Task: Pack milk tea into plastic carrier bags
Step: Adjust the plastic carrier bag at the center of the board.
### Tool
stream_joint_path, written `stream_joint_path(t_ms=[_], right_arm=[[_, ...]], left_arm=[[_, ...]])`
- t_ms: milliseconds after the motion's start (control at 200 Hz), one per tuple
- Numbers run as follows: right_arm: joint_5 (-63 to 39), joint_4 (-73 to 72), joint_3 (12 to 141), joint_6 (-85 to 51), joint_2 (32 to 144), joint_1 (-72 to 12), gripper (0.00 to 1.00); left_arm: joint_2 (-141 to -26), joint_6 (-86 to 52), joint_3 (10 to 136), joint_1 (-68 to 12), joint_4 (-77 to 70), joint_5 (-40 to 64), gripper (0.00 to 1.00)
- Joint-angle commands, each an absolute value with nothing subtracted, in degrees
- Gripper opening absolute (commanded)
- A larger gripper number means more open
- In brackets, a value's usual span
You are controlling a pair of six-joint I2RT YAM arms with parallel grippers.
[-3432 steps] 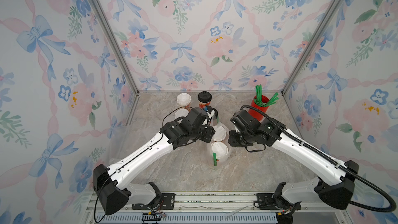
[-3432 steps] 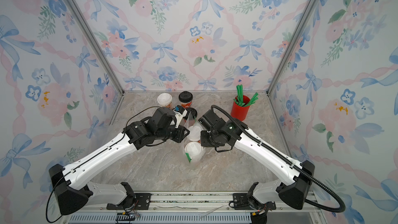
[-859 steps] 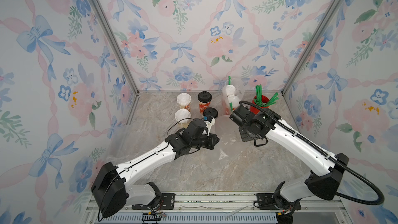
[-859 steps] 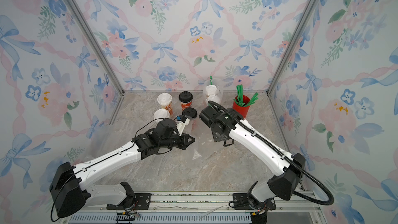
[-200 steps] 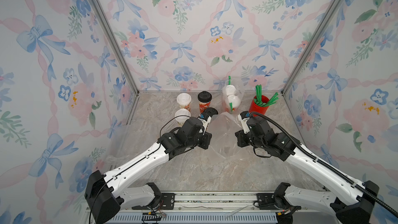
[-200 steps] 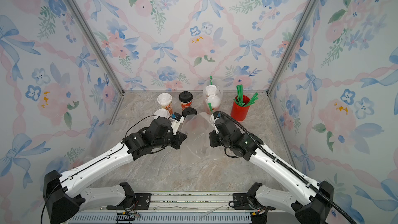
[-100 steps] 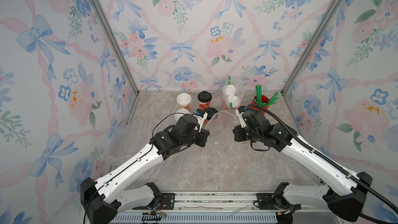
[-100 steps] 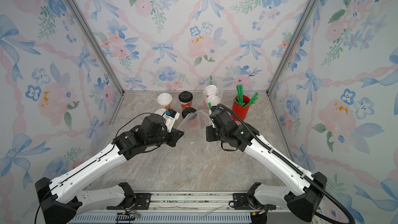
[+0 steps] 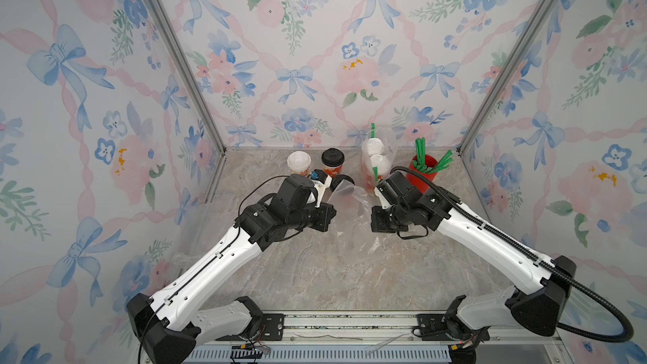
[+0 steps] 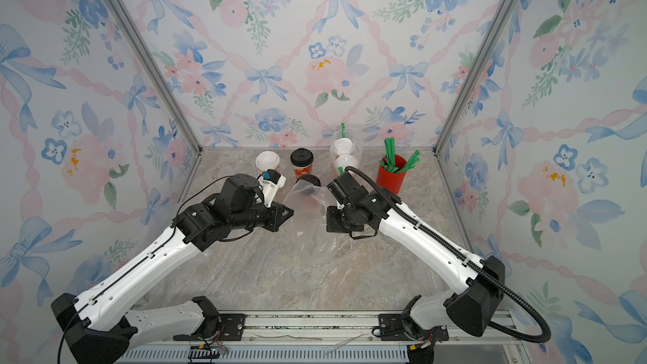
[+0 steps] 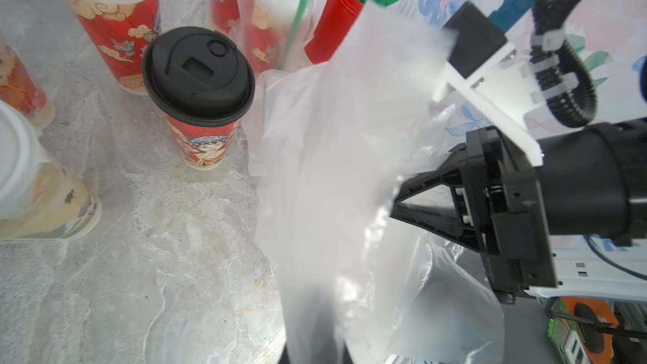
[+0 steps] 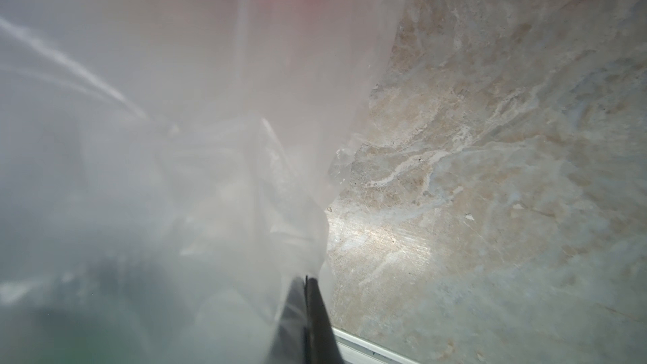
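Note:
A clear plastic carrier bag [image 9: 350, 210] [image 10: 308, 204] hangs between my two grippers over the middle of the table. My left gripper [image 9: 332, 212] [image 11: 317, 355] is shut on one edge of it. My right gripper [image 9: 373, 219] [image 12: 306, 281] is shut on the opposite edge, its shut fingers [image 11: 413, 201] showing in the left wrist view. Just behind the bag stands a black-lidded red milk tea [image 9: 343, 182] [image 11: 197, 75]. Another black-lidded cup [image 9: 332, 160] and a white-lidded one [image 9: 298, 162] stand at the back. A cream cup [image 11: 42, 197] is beside my left wrist.
At the back right, a second bag [image 9: 378, 155] holds two white-lidded cups with green straws. A red cup of green straws [image 9: 423, 169] stands next to it, close behind my right wrist. Crinkled clear plastic [image 9: 183, 257] lies by the left wall.
Both grippers have shut on the bag. The left arm's elbow has swung leftward.

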State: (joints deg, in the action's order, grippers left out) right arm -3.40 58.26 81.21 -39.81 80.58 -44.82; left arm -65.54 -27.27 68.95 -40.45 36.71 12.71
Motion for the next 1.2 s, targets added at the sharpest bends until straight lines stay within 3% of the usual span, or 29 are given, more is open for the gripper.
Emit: stream_joint_path(t_ms=[0,375,590,720,810,910,1020,1195], right_arm=[[-4.85,64.12,83.93,-41.57,78.57,-46.81,0.02],[-6.39,60.47,78.65,-43.42,77.38,-47.38,0.03],[-4.88,55.03,77.19,-42.22,81.28,-47.16,0.05],[-5.35,55.72,77.86,-41.24,82.87,-47.19,0.22],[-5.19,56.52,78.61,-41.05,82.8,-47.17,0.42],[-4.23,58.01,80.22,-40.88,82.41,-47.17,0.51],[-2.61,60.16,82.2,-40.22,81.76,-47.11,0.53],[-0.02,64.01,85.68,-38.81,81.22,-46.83,0.54]], left_arm=[[-62.86,-28.62,69.45,-40.18,38.5,16.41,0.05],[-62.14,-28.78,66.15,-40.35,40.25,15.51,0.01],[-66.12,-25.66,63.99,-39.91,40.17,7.12,0.05],[-67.08,-25.4,64.6,-39.73,40.17,8.0,0.2],[-66.22,-25.22,64.92,-39.73,40.17,8.09,0.36],[-64.7,-25.15,65.1,-39.58,40.19,8.13,0.45],[-63.67,-24.96,65.39,-39.14,40.25,8.79,0.46],[-63.59,-24.96,65.48,-38.91,40.21,10.08,0.36]])
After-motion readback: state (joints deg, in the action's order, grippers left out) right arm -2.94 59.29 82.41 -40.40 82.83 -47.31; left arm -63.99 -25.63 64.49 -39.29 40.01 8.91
